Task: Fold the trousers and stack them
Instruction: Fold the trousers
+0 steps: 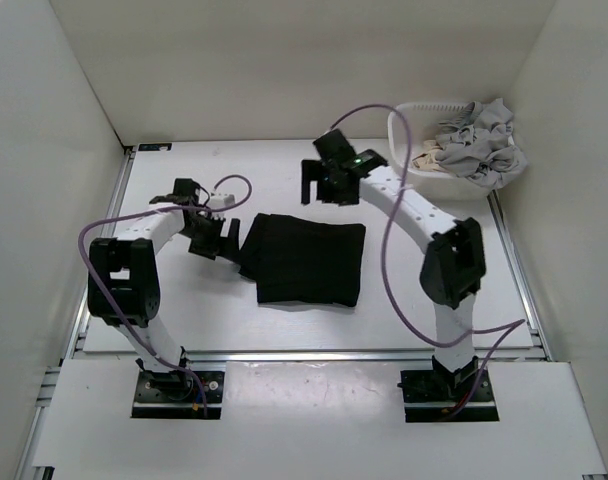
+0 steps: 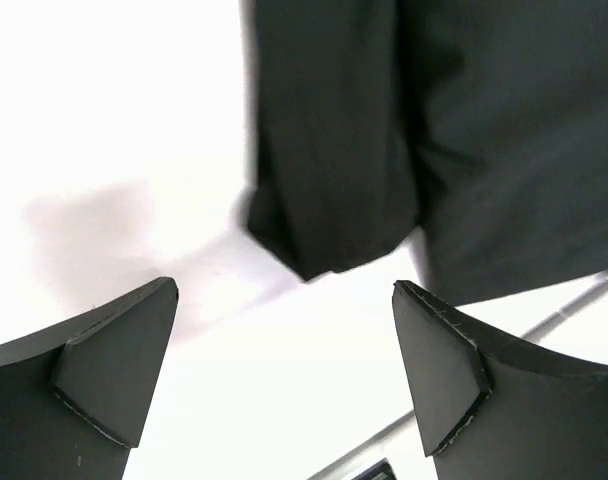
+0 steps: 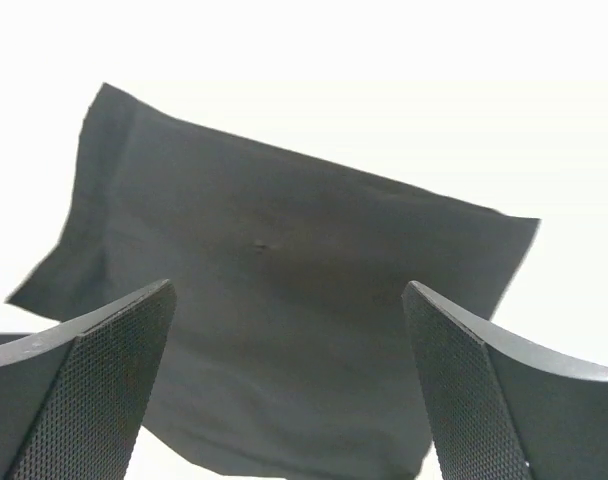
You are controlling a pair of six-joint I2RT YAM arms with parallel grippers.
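Observation:
The black trousers (image 1: 306, 259) lie folded into a rough rectangle in the middle of the white table. My left gripper (image 1: 213, 238) is open and empty just left of their left edge, above the table. In the left wrist view a folded corner of the trousers (image 2: 364, 140) lies beyond my spread fingertips (image 2: 114, 370). My right gripper (image 1: 326, 187) is open and empty, raised over the table behind the trousers' far edge. The right wrist view looks down on the folded trousers (image 3: 284, 300) between its fingers (image 3: 84, 390).
A white basket (image 1: 409, 150) stands at the back right with light grey garments (image 1: 479, 140) heaped in and over it and a beige cloth (image 1: 426, 157) inside. White walls enclose the table on the left, back and right. A metal rail (image 1: 304, 355) runs along the front.

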